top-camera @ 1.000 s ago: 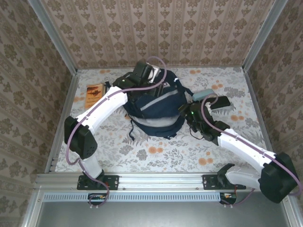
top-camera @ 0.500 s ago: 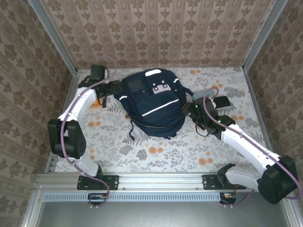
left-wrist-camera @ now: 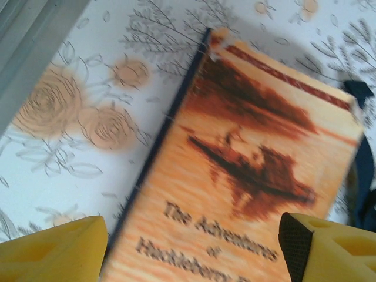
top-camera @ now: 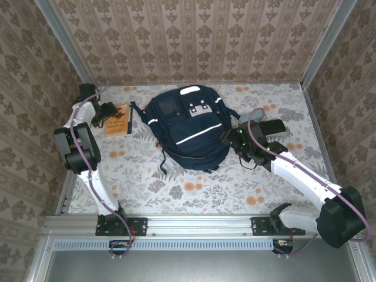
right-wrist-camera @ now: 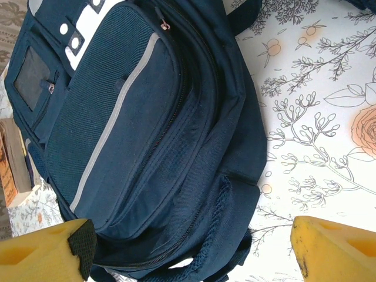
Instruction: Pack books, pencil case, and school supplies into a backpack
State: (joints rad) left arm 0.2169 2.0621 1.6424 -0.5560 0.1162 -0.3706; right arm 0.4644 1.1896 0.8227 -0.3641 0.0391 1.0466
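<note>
Your left gripper [left-wrist-camera: 194,249] hangs over the books at the upper left of the overhead view, with its yellow fingers [left-wrist-camera: 56,247] spread wide and gripping nothing. In the left wrist view one finger sits at the lower left corner and the other at the lower right. The orange book [left-wrist-camera: 252,176] fills the space between them, and you cannot tell whether either finger touches it. The thin edge of a dark blue book [left-wrist-camera: 170,117] shows along its left side, underneath. The backpack [top-camera: 188,126] lies flat in the upper middle of the overhead view, just right of the books. Your right gripper [top-camera: 231,136] sits at the backpack's right edge, its fingers [right-wrist-camera: 44,255] also wide apart and empty.
</note>
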